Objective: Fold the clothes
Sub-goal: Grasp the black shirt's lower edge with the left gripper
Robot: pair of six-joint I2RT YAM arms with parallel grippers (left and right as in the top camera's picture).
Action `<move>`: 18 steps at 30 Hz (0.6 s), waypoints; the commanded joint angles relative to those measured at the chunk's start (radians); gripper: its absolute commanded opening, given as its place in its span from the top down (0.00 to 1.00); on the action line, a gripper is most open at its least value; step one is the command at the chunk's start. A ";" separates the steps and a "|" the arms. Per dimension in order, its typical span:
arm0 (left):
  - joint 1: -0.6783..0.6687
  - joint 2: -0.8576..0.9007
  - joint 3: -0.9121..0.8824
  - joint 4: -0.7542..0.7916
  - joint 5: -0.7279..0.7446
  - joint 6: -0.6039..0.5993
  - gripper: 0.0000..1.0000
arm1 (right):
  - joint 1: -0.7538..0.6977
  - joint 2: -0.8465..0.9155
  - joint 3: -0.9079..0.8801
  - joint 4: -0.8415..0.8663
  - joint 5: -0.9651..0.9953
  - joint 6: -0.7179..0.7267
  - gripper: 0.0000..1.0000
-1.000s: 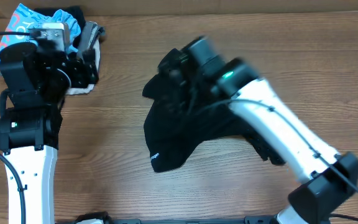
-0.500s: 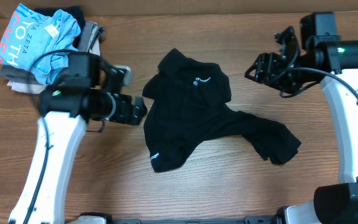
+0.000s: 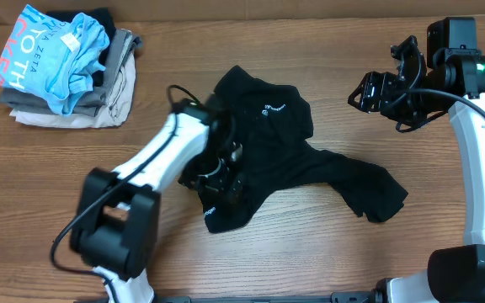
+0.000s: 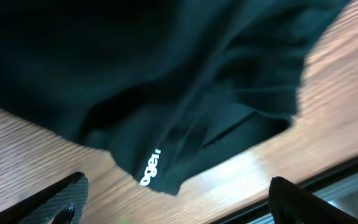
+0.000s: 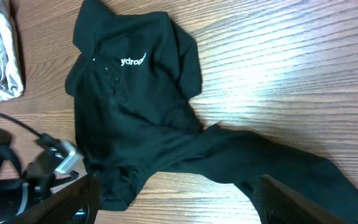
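Observation:
The black garment [image 3: 280, 160] lies crumpled in the middle of the wooden table, with a small white logo [image 3: 274, 108] near its top and a white tag [image 3: 209, 210] at its lower left corner. It also shows in the right wrist view [image 5: 142, 112] and the left wrist view [image 4: 166, 74]. My left gripper [image 3: 226, 181] is open, low over the garment's lower left part, its fingers [image 4: 176, 205] spread either side of the tagged corner. My right gripper [image 3: 377, 91] is open and empty, held high at the right, clear of the garment [image 5: 173, 199].
A pile of folded clothes [image 3: 61, 76], with a light blue shirt on top of grey and beige ones, sits at the far left corner. The table's front edge [image 4: 328, 180] is close in front of the tagged corner.
My left arm has swung right from beside the garment onto its lower left part. My right arm has moved slightly right and stays raised.

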 commanded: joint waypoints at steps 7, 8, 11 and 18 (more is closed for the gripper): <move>-0.137 0.035 -0.071 0.038 -0.188 -0.082 0.06 | -0.002 -0.024 0.024 0.016 0.032 -0.011 0.17; -0.145 0.035 -0.087 0.053 -0.199 -0.098 0.06 | -0.002 -0.024 0.024 0.018 0.032 -0.011 0.17; -0.155 0.035 -0.140 0.107 -0.199 -0.131 0.07 | -0.002 -0.024 0.024 0.021 0.032 -0.011 0.17; -0.163 0.035 -0.227 0.167 -0.187 -0.143 0.17 | -0.002 -0.024 0.024 0.026 0.032 -0.011 0.16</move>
